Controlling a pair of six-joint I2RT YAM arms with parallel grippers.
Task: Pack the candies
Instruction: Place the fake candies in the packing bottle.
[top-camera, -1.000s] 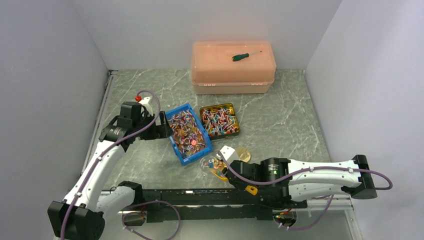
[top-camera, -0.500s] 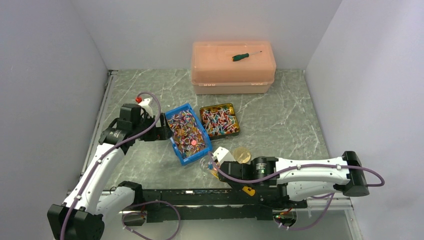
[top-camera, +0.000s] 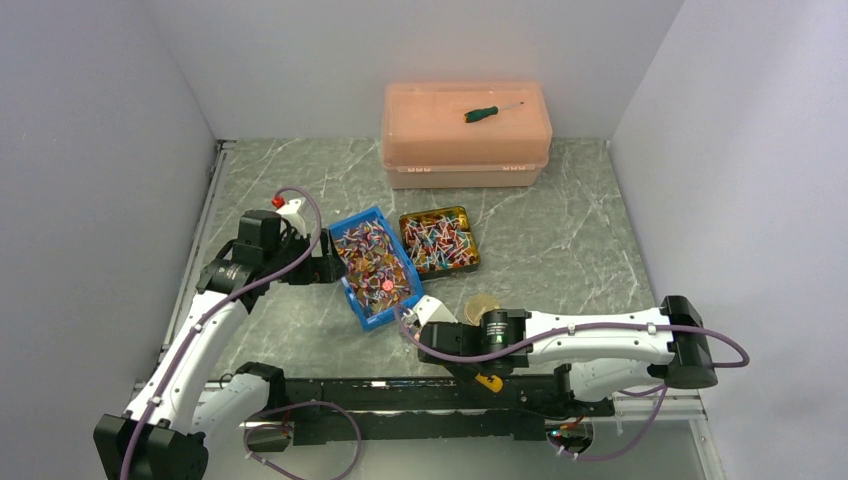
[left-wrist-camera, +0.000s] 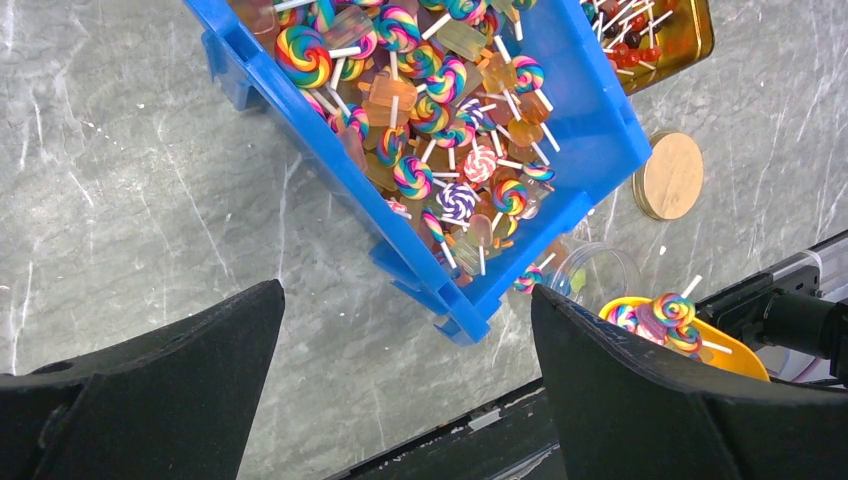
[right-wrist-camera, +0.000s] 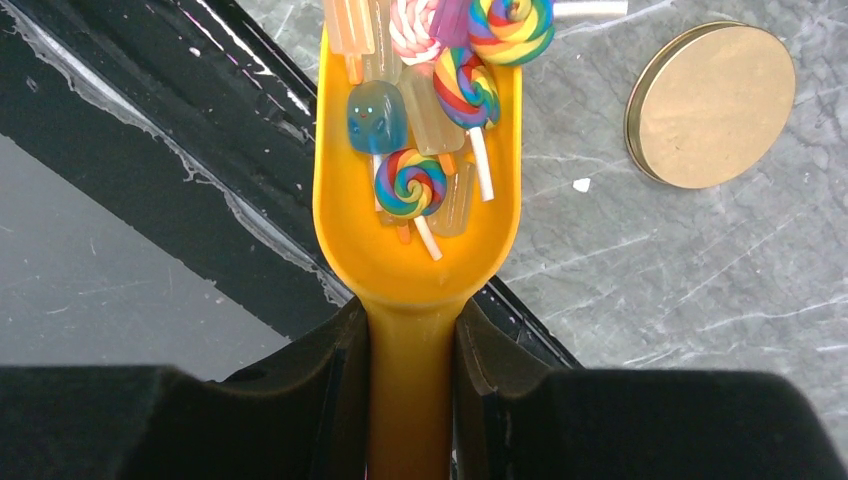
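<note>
The candies (left-wrist-camera: 440, 150), swirl lollipops and ice-pop sweets, fill a blue bin (top-camera: 362, 311) and a gold tin (top-camera: 438, 240). My right gripper (right-wrist-camera: 412, 340) is shut on the handle of an orange scoop (right-wrist-camera: 415, 250), which carries several candies (right-wrist-camera: 410, 185). In the top view the right gripper (top-camera: 414, 326) hangs just off the bin's near corner. A clear jar (left-wrist-camera: 600, 272) stands there, beside the loaded scoop (left-wrist-camera: 735, 352). My left gripper (left-wrist-camera: 405, 300) is wide open and holds nothing. It hovers at the bin's left side (top-camera: 328, 268).
A round gold lid (right-wrist-camera: 712, 105) lies flat on the marble table to the right of the jar. A peach plastic box (top-camera: 465, 150) at the back carries a green-handled screwdriver (top-camera: 480, 113). The black rail (top-camera: 400, 385) runs along the near edge.
My right arm has shifted a little left, its gripper turning slightly but staying near the bin's near corner, and now covers the jar in the top view. The left arm barely shifted.
</note>
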